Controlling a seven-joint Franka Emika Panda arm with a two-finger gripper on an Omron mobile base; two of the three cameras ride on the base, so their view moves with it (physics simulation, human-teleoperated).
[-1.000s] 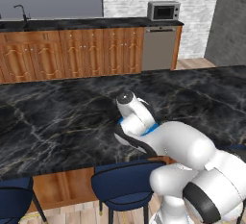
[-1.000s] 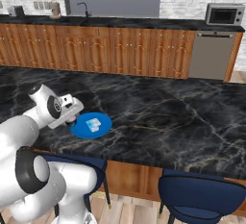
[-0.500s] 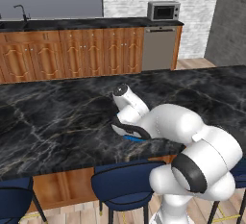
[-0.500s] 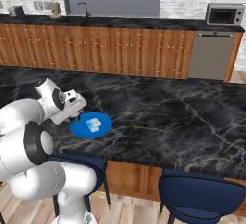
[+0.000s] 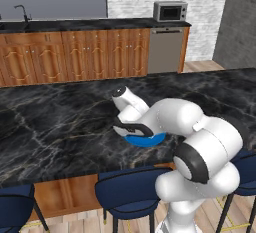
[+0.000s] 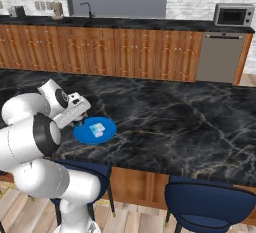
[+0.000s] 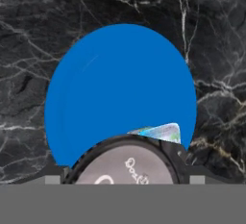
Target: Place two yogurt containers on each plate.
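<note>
Our pincer [image 6: 80, 108] has swung back over the blue plate's [image 6: 85, 136] left edge, closed around a yogurt container. Yogurt [image 6: 97, 129] rests on that plate, mid-tabletop [image 6: 175, 122]; we judge its second yogurt comes next.

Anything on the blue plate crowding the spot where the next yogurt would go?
Only one yogurt container sits on the blue plate; the rest of the plate is bare, and nothing else on the counter crowds it.
</note>
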